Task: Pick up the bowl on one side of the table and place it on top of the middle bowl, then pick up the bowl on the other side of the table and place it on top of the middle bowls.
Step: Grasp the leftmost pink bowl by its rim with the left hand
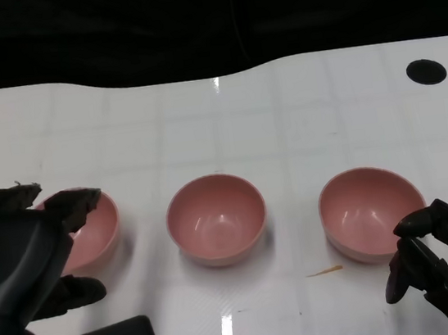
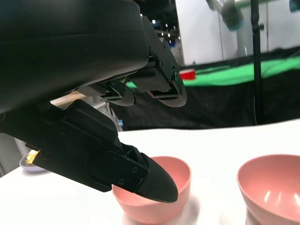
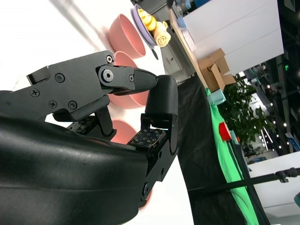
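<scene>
Three pink bowls stand in a row on the white table [image 1: 284, 118]: a left bowl [image 1: 98, 227], a middle bowl [image 1: 216, 218] and a right bowl [image 1: 370, 210]. My left hand [image 1: 22, 253] hovers at the left bowl's near left side, with its fingers spread over the rim and its thumb lower down, holding nothing. The left wrist view shows that hand [image 2: 108, 154] in front of the left bowl [image 2: 180, 180], with the middle bowl [image 2: 272, 187] beside it. My right hand [image 1: 441, 261] hovers at the right bowl's near right side, fingers partly bent and empty. In the right wrist view the right hand [image 3: 93, 140] covers most of the right bowl [image 3: 120, 130].
A black round hole [image 1: 426, 71] sits at the table's far right. A small yellowish sliver [image 1: 324, 271] lies in front of the right bowl. Past the left bowl [image 3: 123, 35], a purple plate with yellow items [image 3: 149, 23] rests at the white table's edge. Black and green cloth hang behind.
</scene>
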Motion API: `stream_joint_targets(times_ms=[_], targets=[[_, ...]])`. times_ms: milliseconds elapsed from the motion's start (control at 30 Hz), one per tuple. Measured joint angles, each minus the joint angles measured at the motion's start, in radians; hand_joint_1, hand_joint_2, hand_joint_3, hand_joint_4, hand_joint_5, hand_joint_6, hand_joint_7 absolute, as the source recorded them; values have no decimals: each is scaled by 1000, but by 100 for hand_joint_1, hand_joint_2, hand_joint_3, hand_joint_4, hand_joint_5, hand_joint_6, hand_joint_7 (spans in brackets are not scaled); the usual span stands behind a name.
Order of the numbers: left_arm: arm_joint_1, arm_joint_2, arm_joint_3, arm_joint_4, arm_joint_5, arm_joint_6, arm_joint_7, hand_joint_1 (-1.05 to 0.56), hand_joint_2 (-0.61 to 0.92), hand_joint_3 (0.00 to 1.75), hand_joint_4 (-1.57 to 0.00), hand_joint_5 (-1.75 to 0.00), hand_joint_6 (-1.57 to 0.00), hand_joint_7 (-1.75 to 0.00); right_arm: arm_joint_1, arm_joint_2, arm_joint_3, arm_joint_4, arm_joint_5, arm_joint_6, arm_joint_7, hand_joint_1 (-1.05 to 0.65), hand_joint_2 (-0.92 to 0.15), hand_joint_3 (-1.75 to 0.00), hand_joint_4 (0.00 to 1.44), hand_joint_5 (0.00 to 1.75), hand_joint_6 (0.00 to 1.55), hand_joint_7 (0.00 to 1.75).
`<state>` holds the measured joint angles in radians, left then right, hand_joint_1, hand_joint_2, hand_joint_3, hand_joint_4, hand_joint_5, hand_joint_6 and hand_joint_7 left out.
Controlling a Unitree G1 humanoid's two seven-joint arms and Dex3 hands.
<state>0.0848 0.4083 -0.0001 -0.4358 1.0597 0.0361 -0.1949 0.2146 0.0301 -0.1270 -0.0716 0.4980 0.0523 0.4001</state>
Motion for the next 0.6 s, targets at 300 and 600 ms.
stream_joint_targets(times_ms=[300, 600], targets=[[-57, 15, -41, 108, -41, -1, -5, -86, 92, 6, -53, 0, -60, 0, -5, 0, -2, 6, 3, -6, 5, -14, -82, -53, 84, 163, 81, 128], [-122, 56, -62, 242, -109, -39, 11, -85, 92, 9, -54, -1, -62, -1, -1, 0, -1, -1, 3, 0, 0, -13, -81, -54, 84, 165, 80, 130]])
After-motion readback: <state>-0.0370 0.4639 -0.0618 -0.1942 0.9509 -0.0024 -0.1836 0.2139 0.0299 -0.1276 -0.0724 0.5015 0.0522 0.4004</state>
